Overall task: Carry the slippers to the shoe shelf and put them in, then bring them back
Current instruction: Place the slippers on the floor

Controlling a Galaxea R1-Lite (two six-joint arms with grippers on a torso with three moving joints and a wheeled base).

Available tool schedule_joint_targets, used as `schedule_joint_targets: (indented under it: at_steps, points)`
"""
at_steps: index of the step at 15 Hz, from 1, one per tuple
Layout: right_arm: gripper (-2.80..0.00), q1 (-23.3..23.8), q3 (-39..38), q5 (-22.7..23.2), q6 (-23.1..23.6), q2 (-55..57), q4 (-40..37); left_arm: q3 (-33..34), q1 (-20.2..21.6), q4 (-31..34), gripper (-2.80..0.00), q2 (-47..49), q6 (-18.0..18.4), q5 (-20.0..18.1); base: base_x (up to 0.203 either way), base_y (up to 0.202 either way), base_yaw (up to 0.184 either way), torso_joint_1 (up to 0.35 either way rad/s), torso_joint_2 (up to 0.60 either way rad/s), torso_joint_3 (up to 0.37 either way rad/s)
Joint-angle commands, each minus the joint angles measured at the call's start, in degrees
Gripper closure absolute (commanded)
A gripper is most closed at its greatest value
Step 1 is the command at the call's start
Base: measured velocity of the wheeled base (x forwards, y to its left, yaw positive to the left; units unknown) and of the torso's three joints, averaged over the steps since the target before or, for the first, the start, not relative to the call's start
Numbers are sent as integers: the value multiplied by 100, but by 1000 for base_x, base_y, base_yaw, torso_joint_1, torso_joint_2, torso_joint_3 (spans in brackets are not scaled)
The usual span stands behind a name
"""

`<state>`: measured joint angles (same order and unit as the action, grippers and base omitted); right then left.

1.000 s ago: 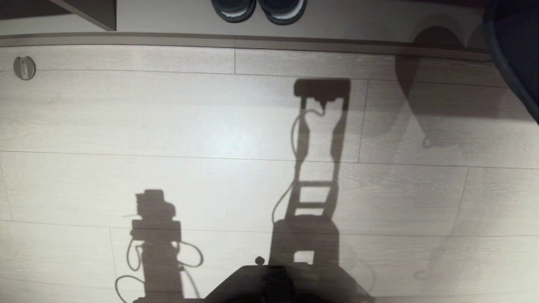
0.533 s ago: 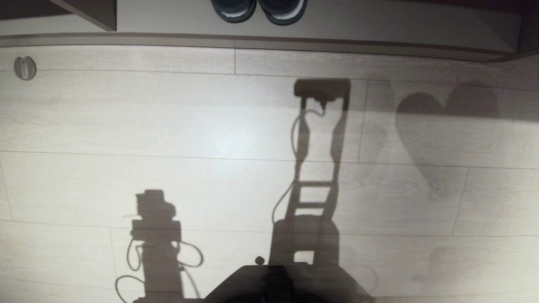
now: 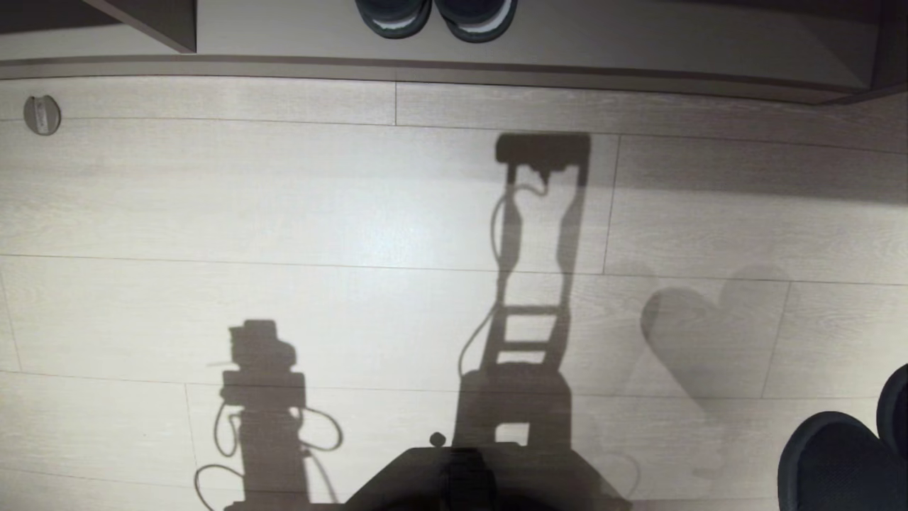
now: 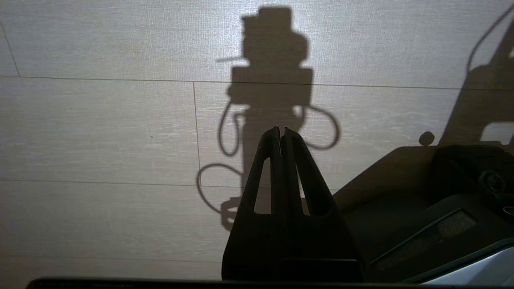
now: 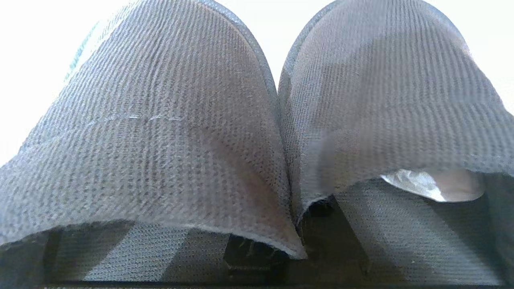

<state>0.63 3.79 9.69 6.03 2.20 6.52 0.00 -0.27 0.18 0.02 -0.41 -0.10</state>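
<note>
Head view: the slippers [image 3: 840, 461] sit in the lower right corner of the frame, two dark rounded shapes side by side and cut off by the frame edge. They're over the floor [image 3: 284, 213] and well apart from the shoe shelf [image 3: 638, 42], which runs along the top edge. A soft heart-shaped shadow [image 3: 709, 341] lies on the boards just up and left of them.

On the shelf we see only the dark shoes [image 3: 436, 18] with white-edged soles, at top centre. The vertical divider panel [image 3: 152, 21] is at upper left. A small round disc [image 3: 41, 113] sits on the floor at far left, near the shelf's front strip. Our own base [image 3: 482, 475] is at bottom centre, with arm and torso shadows cast up the boards.

Right wrist view: the slippers [image 5: 257, 120] fill the whole frame, grey-blue ribbed fabric, with the two bands touching along the middle seam. The right tool [image 5: 253, 257] shows only as a dark block at bottom centre under the fabric edges. We read it as clamped narrow on the pair where they meet. A pale shiny patch [image 5: 433, 186] peeks out under the band at the right side of the frame.

Left wrist view: the left tool [image 4: 281, 132] is at centre frame, fingertips pressed together with nothing between them. It hangs above bare floor with its own shadow beyond it. The base edge is in the lower right.
</note>
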Motion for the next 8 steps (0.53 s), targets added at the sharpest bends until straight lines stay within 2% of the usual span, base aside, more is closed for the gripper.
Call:
schedule_joint_targets:
  at_steps: [1, 2, 3, 4, 5, 8]
  points:
    - [0, 6, -209, -128, -4, -235, -32, 9, 0, -1, 0, -2, -2, 1, 0, 0, 0, 0, 0, 0]
    - [0, 7, -264, -266, 9, -238, -26, 9, 0, -1, 0, -2, -2, 1, 0, 0, 0, 0, 0, 0]
    - [0, 7, -345, -739, 44, -233, -94, 9, 0, -1, 0, -2, -2, 1, 0, 0, 0, 0, 0, 0]
    - [0, 7, -366, -851, 73, -231, -414, 9, 0, -1, 0, -2, -2, 1, 0, 0, 0, 0, 0, 0]
    - [0, 7, -377, -826, 89, -229, -736, 9, 0, -1, 0, -2, -2, 1, 0, 0, 0, 0, 0, 0]
    - [0, 7, -388, -827, -49, -230, -714, 9, 0, -1, 0, -2, -2, 1, 0, 0, 0, 0, 0, 0]
